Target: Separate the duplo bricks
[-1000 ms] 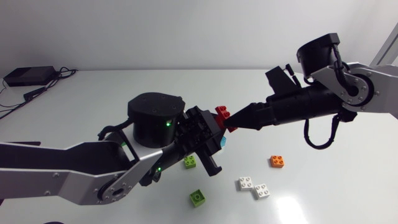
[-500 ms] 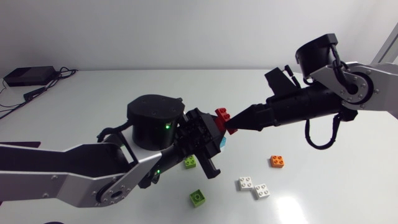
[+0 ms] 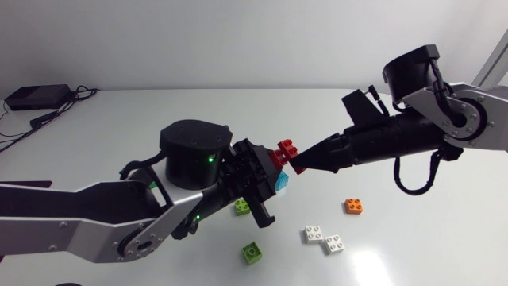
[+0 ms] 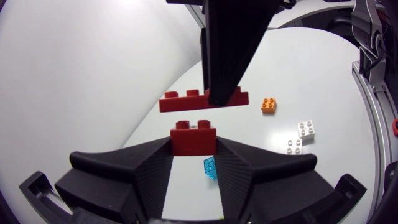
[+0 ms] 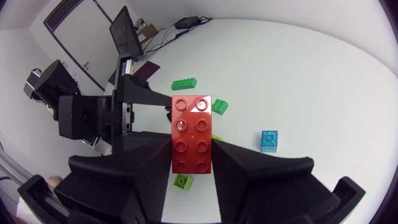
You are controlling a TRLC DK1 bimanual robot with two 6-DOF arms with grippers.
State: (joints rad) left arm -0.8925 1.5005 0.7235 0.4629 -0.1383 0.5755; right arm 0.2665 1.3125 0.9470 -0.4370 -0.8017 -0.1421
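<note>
Above the table's middle my left gripper [image 3: 267,169] is shut on a small red brick [image 4: 194,135], held between its fingers. Just ahead of it, my right gripper [image 3: 296,162] is shut on a longer red brick [image 5: 191,134], which lies lengthwise between its fingers. In the left wrist view the long red brick [image 4: 204,99] hangs a little above the small one, with a narrow gap between them. Both red bricks [image 3: 282,151] are held off the table.
Loose on the table below the grippers lie a blue brick [image 3: 281,181], green bricks [image 3: 243,206] [image 3: 252,252], two white bricks [image 3: 314,233] [image 3: 334,244] and an orange brick [image 3: 354,206]. A black box [image 3: 32,97] with cables sits at the far left.
My right gripper's fingers have closed in on the long red brick, and the right arm has shifted slightly to the right. The left gripper has stayed shut on its brick.
</note>
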